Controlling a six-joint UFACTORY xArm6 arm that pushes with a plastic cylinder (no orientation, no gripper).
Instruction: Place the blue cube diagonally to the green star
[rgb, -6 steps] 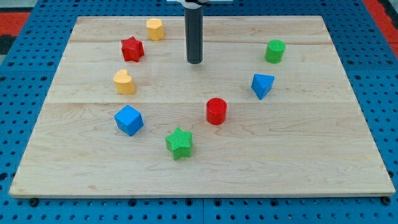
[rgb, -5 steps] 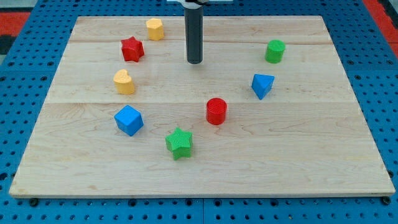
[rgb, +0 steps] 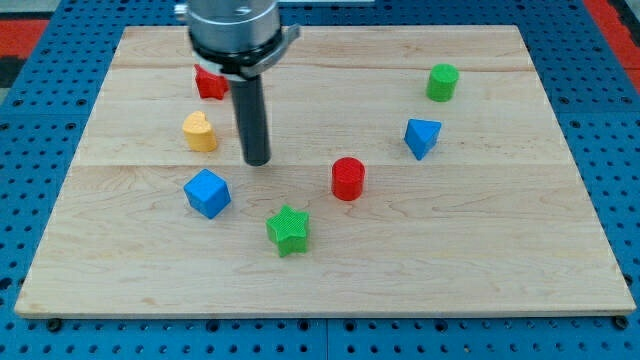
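My tip (rgb: 257, 161) was down on the wooden board (rgb: 500, 250), a bit toward the board's left edge and about halfway between its top and bottom edges. It was only a plain dark rod, so there was nothing on it to open or shut, and it held nothing. The blue cube (rgb: 207, 193) sat below my tip and to its left, near but not touching it, and closer to the board's left edge. The green star (rgb: 288, 230) lay lower down, nearer the board's bottom edge, to the right of the blue cube and a little lower than it. The two were near each other but apart. The yellow heart (rgb: 200, 131) stood just left of the rod, apart from it. The red star (rgb: 209, 82) was up near the board's top edge, and the big round part of the arm hid some of it. The red cylinder (rgb: 348, 179) stood right of my tip, near the middle of the board. The blue block (rgb: 421, 137) with slanted sides was farther right, and the green cylinder (rgb: 442, 82) was above it, toward the board's top right corner.
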